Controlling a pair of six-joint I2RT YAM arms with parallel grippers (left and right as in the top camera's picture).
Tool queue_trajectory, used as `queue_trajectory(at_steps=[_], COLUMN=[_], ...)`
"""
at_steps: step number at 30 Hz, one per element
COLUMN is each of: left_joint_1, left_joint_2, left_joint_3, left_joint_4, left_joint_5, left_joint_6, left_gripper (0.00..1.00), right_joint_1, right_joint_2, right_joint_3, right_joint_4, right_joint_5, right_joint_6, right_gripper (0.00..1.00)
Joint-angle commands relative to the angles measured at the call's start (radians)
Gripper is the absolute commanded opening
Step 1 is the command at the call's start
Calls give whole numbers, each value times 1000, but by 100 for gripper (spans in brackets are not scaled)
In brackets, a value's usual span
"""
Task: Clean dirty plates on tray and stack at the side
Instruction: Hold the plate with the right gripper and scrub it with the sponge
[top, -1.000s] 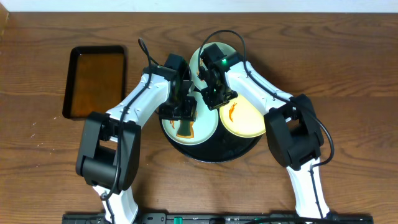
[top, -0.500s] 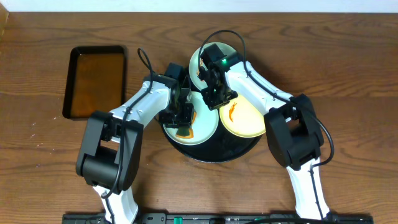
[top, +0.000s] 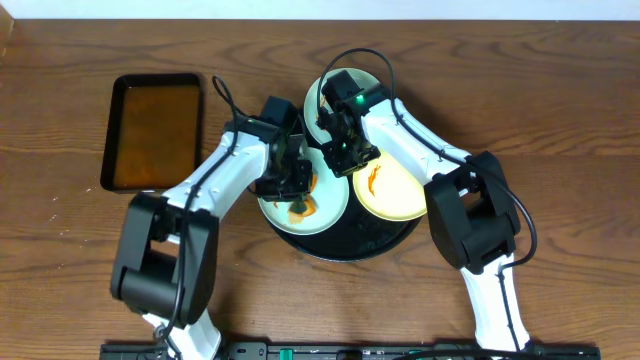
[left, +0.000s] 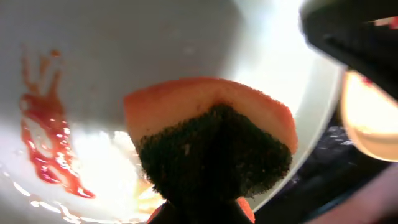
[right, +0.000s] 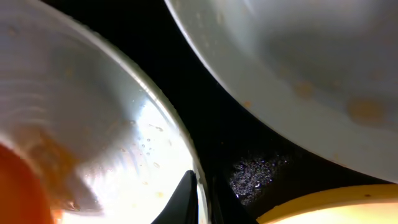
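Orange foam sponge with a dark green scouring face (left: 211, 143) is pinched tight in the left claw (left: 199, 216) and pressed onto the pale mint-blue round plate (left: 155, 43), which sits at 8 o'clock on the large round glossy black tray (top: 350, 243). In the left wrist view the red-orange sauce smear (left: 43, 143) lies at 9 o'clock from the sponge, its long axis running 12 to 6, so the wipe likely heads there. The right claw (right: 196, 198), at 1 o'clock of this plate, is nipped shut on its rim. 2 others share the tray: a pale yellow round plate (top: 395, 190) at 4 o'clock and a second mint-blue plate (top: 312, 100) at 12.
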Motion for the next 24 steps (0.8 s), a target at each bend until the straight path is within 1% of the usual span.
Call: queue_trajectory(at_steps=[1,6,9,10,11,15,19,24], left_joint_1=[-3,-3,-3,-3,-3,-3,-3,-3], left_joint_2=[-10,12,19,19,19,19,19,14], left_joint_3=[-14,-85,-121,-129,-134,-136,-136,-126], left_joint_4=[29,151,198,204,203,190,198,196], left_joint_5=[47,47,42,29,9,-45,-45,-29], left_joint_6=[-53,-115,-120,-119,-119,-119,-119,-119], left_gripper=[8,8,8,8,8,8,8,8], right_joint_1=[10,10,10,10,10,9,10,10], right_joint_2=[5,5,5,5,5,5,5,5], right_joint_3=[12,12,12,12,12,14,27,88], right_joint_4=[4,3,0,-2,-5,-35,-61,-122], right_joint_5=[-31,-31,-30,-26,-8,98,112,112], right_joint_6=[-9,-9,-9,-9,-9,25,29,29], right_gripper=[7,6,6,2,1,1,1,1])
